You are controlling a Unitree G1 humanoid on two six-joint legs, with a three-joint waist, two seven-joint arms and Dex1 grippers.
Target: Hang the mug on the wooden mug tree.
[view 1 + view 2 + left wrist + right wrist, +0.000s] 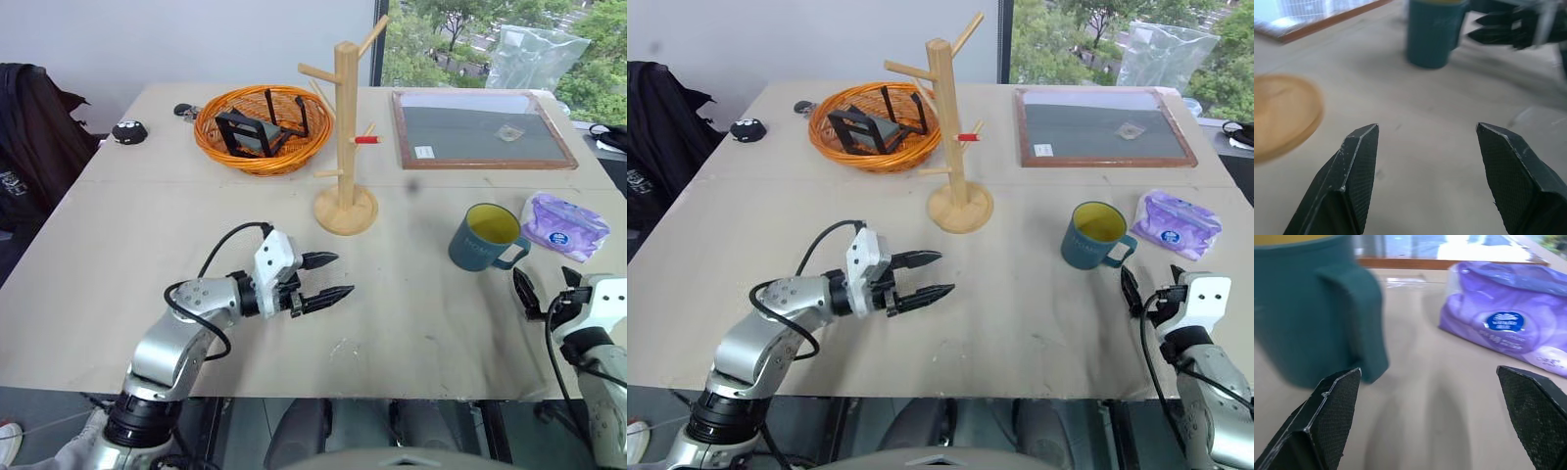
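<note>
I'm at the reach step. My right gripper [1425,396] is spread wide and empty, just short of the mug [483,238], a glossy teal cylinder with a loop handle, upright near the table's [411,323] right edge. Left gripper [328,276] is open, empty. Next I judge: close on the handle, then carry it to the wooden tree [346,137].

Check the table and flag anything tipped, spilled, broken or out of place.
Nothing stands out. The mug stands upright on the table, nothing spilled round it. The wooden mug tree stands straight on its base, and the purple tissue pack lies flat beside the mug.
</note>
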